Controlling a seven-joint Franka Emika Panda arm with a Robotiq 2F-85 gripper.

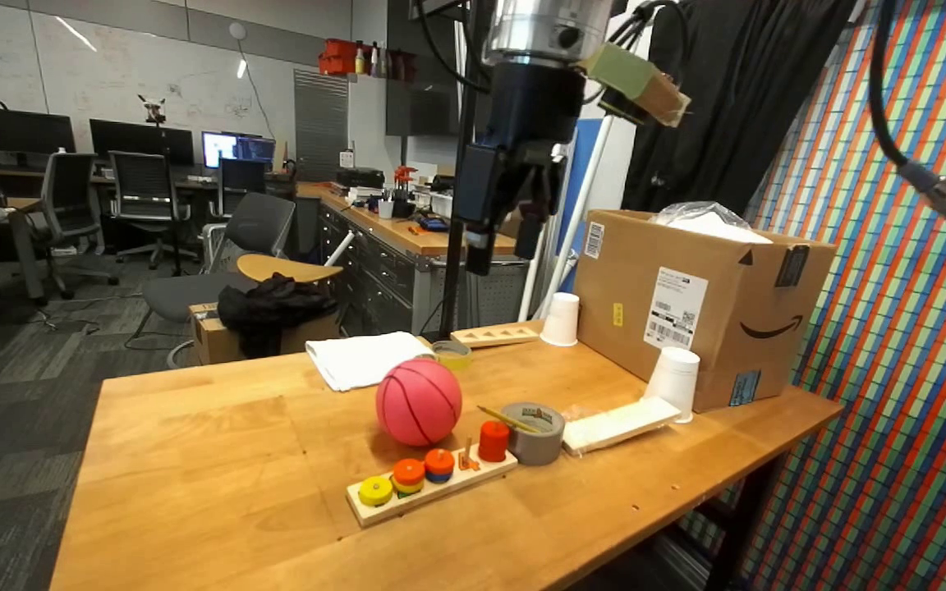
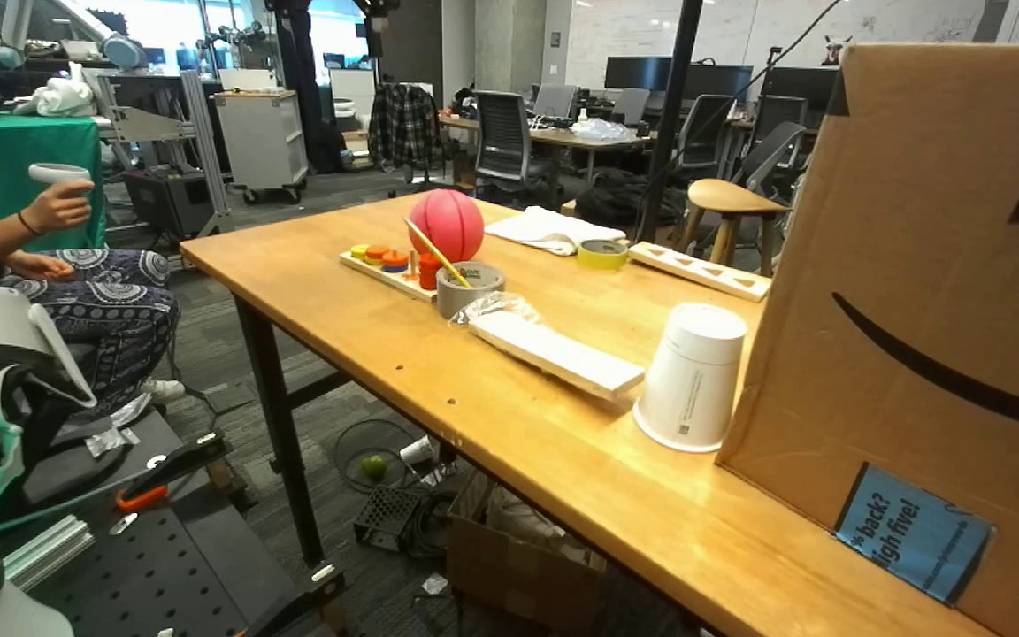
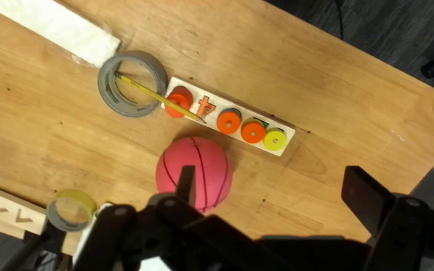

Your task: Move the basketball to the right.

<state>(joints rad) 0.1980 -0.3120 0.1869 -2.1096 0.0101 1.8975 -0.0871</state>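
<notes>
As far as could be judged, the task stood at its outset: the round pink basketball (image 1: 420, 402) with thin dark seams rested on the honey-coloured wooden worktop (image 1: 218, 492) with nothing gripping it. No mark showed where it ought to end up or whose right was meant, so a finished move could not be ruled out. If none had been made, everything was left: coming down, closing around the ball, shifting it and letting go. In an exterior view the black two-fingered end effector (image 1: 504, 256), metal and plastic by its look, hung clear above the worktop, the ball lying below it towards seven o'clock; its fingers (image 3: 365, 199) stood far apart with nothing held between them. In the wrist view the ball lay at nine o'clock from the middle of the gap, partly hidden by the finger on that side, so the end effector was not centred over it and would probably have to move that way before descending. Just beside the ball, at one o'clock, lay the long pale wooden peg board (image 3: 219, 104) bearing orange and yellow discs (image 3: 253, 133); farther off, at eleven o'clock, sat the ring-shaped roll of grey tape (image 3: 106, 88).
</notes>
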